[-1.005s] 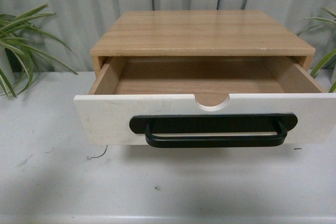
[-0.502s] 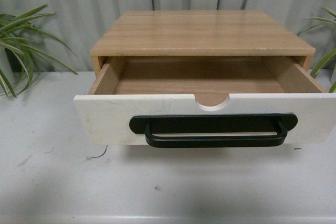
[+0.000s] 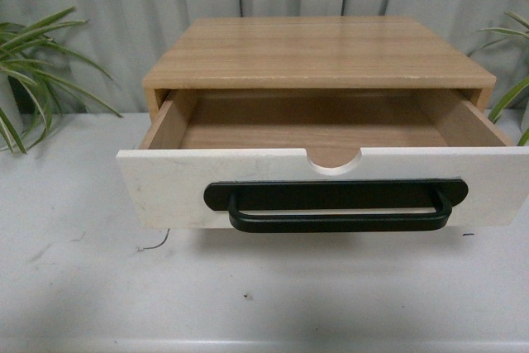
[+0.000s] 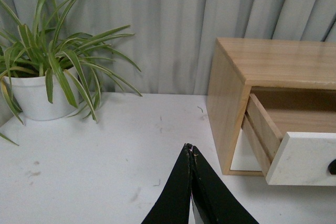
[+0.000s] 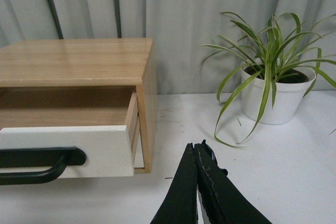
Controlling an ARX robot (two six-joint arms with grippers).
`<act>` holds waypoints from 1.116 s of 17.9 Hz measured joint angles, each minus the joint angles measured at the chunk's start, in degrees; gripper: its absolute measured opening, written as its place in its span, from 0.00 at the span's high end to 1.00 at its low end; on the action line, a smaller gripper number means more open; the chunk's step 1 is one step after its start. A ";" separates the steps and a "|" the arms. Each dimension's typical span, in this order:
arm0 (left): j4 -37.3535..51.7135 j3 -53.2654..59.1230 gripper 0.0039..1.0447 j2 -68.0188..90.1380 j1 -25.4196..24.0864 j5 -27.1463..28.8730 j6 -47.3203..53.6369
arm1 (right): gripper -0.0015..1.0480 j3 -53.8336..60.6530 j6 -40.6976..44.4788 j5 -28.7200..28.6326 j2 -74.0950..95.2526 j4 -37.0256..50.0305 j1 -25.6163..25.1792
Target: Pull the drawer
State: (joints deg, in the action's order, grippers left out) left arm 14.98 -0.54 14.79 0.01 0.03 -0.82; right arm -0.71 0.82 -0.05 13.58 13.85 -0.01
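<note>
White tabletop (image 3: 83, 287) is seen under the closed left gripper (image 4: 190, 150), whose fingers are pressed together well apart from the drawer (image 3: 165, 183). The drawer is already drawn far out of the wooden cabinet (image 3: 318, 51), its handle (image 3: 339, 221) untouched. Beyond it, the right gripper (image 5: 195, 150) is likewise held closed on nothing, so the pull is judged done.

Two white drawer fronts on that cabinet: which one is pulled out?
The upper drawer, the one with the black bar handle, stands out from the cabinet. The plain white front beneath it sits back, closed.

Matt white drawer (image 3: 165, 188) front, satin black handle (image 3: 339, 208), smooth wood-grain cabinet (image 3: 318, 51)
</note>
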 joint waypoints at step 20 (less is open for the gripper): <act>-15.19 -0.02 0.29 -14.25 -0.04 0.00 0.02 | 0.34 -0.02 0.00 0.09 -13.35 -14.08 0.00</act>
State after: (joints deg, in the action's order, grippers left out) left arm -0.21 -0.56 0.54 -0.03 0.03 -0.80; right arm -0.73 0.82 0.03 0.23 -0.23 -0.01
